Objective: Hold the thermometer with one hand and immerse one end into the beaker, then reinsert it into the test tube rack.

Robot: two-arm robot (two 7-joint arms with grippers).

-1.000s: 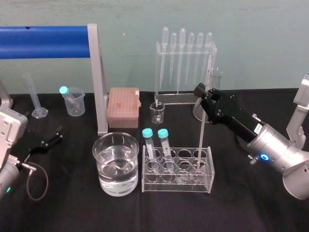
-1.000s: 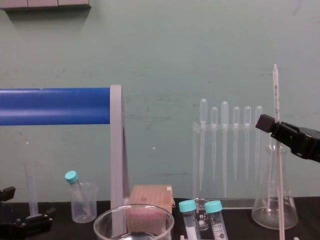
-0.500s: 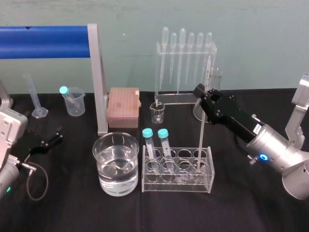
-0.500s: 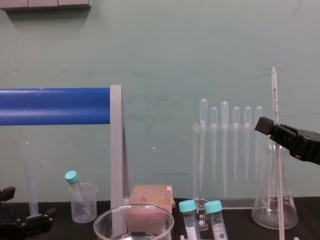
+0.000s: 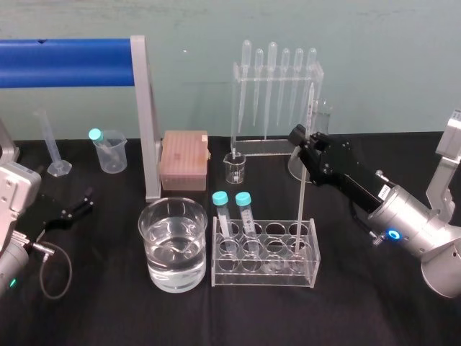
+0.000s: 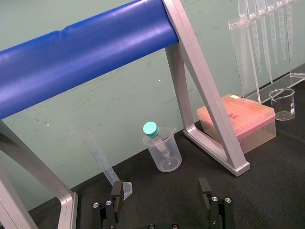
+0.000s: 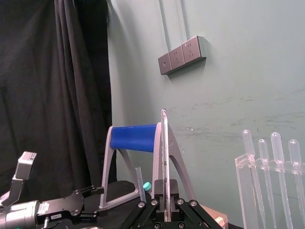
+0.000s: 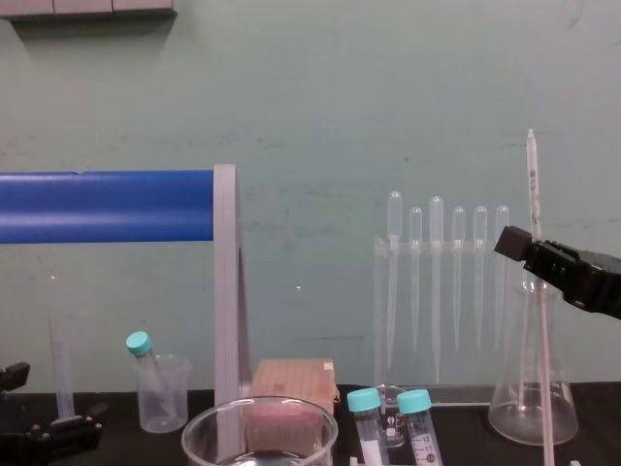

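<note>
The right end effector (image 5: 300,138) is closed on the thermometer (image 5: 300,209), pinching the thin rod high up, with a short length standing above the fingers. Gripping that high leaves most of the rod hanging free below, so its lower end can reach deep into a vessel. The rod stands almost upright. Its lower end drops into the rear corner hole of the rack (image 5: 263,277) directly beneath the end effector, so my reading is that the lift out and the dip are already done. The beaker (image 5: 172,245), part-filled with water, sits below and to the left of this end effector, past two capped tubes (image 5: 230,216) in the rack. The left end effector (image 5: 75,210) lies low on the table (image 5: 108,317), far to the left and idle, its fingers (image 6: 116,192) spread wide with nothing between them.

The red tip is hard to pick out through the clear rack, and it may or may not be touching the bottom. In the chest view the rod (image 8: 533,180) runs off the lower edge, and a flask (image 8: 532,398) behind it blurs its outline.
</note>
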